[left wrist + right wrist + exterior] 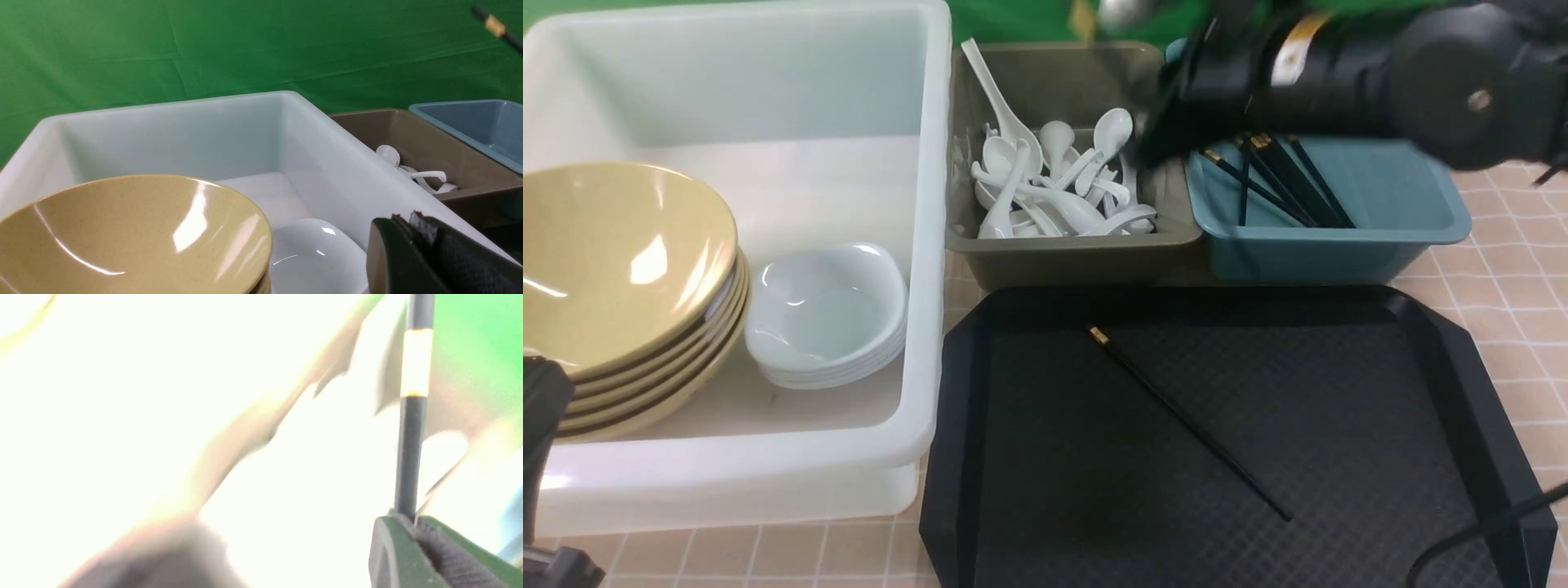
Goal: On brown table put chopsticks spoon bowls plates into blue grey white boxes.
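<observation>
My right gripper (414, 522) is shut on one black chopstick (410, 457) with a gold band, which sticks out past the fingertips. The right arm (1339, 73) hangs blurred over the blue box (1421, 220), where several chopsticks (1286, 184) lie. Another chopstick (1184, 416) lies on the black tray (1380, 392). The grey box (1070, 245) holds several white spoons (1054, 180). In the white box (915, 245) stand stacked yellow bowls (613, 261) and stacked white plates (829, 314). My left gripper (408, 218) is shut and empty, near that box's front.
The brown table (1519, 261) shows to the right of the tray and along the front edge. A green backdrop (245, 49) stands behind the boxes. A black cable (1486, 523) crosses the tray's near right corner.
</observation>
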Controlling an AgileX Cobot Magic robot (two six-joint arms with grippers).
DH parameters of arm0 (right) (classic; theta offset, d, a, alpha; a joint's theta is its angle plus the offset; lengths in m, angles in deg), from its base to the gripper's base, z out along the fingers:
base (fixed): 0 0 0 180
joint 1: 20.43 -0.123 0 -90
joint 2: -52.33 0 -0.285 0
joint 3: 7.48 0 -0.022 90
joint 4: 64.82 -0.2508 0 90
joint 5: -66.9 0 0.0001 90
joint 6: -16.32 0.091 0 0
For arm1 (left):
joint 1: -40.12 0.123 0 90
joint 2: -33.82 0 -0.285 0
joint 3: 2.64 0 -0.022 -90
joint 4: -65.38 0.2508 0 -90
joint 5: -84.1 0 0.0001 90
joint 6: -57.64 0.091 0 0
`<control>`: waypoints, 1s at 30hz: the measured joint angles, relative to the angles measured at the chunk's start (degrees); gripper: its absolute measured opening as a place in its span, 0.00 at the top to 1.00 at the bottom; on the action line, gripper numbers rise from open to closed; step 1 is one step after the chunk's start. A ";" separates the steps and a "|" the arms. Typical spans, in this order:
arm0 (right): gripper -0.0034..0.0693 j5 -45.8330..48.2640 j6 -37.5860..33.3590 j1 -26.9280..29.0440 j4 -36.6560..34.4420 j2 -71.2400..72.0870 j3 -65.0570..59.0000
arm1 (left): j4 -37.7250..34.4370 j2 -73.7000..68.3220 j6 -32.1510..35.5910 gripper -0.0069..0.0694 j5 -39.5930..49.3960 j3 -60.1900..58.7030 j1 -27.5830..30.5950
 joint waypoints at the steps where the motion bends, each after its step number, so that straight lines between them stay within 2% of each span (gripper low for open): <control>1: 0.86 -7.83 0.32 2.25 0.11 -1.00 0.00 | 0.00 0.00 0.00 0.90 0.00 0.00 0.00; 3: 0.86 -16.87 1.83 5.42 0.11 -3.70 0.12 | 0.00 0.00 0.00 0.90 0.08 0.00 0.00; 6: 0.84 -19.94 4.84 9.47 0.11 -8.51 0.97 | 0.00 0.00 0.00 0.90 0.30 0.00 0.00; 10: 0.74 -13.75 10.50 13.19 0.11 -12.78 1.40 | 0.00 0.00 0.00 0.90 0.95 0.00 0.00; 13: 0.61 -3.49 13.59 13.62 0.11 -12.45 1.55 | 0.00 0.00 0.00 0.90 1.22 0.00 0.00; 14: 0.60 -2.66 13.68 13.55 0.11 -12.26 1.66 | 0.01 0.00 0.00 0.90 1.24 0.00 0.00; 16: 0.54 9.81 14.25 12.08 0.11 -10.75 2.55 | 0.01 0.00 0.00 0.90 1.29 0.00 0.00; 20: 0.52 27.15 11.61 7.02 0.22 -9.35 3.06 | 0.06 0.00 0.00 0.90 1.36 0.00 0.00; 21: 0.52 27.87 11.48 6.70 0.22 -9.35 3.06 | 0.06 0.00 0.00 0.90 1.36 0.00 0.00; 22: 0.52 33.17 10.12 3.74 0.22 -10.16 2.84 | 0.21 0.00 0.00 0.90 1.36 0.00 0.00; 23: 0.52 33.17 10.12 3.74 0.22 -10.29 2.76 | 0.27 0.00 0.00 0.90 1.36 0.00 0.00; 25: 0.51 35.36 8.64 -0.24 0.12 -12.86 2.03 | 0.40 0.00 0.00 0.90 1.36 0.00 0.00; 30: 0.51 33.02 8.64 -2.74 0.05 -18.97 1.80 | 0.46 0.00 0.00 0.90 1.36 0.00 0.00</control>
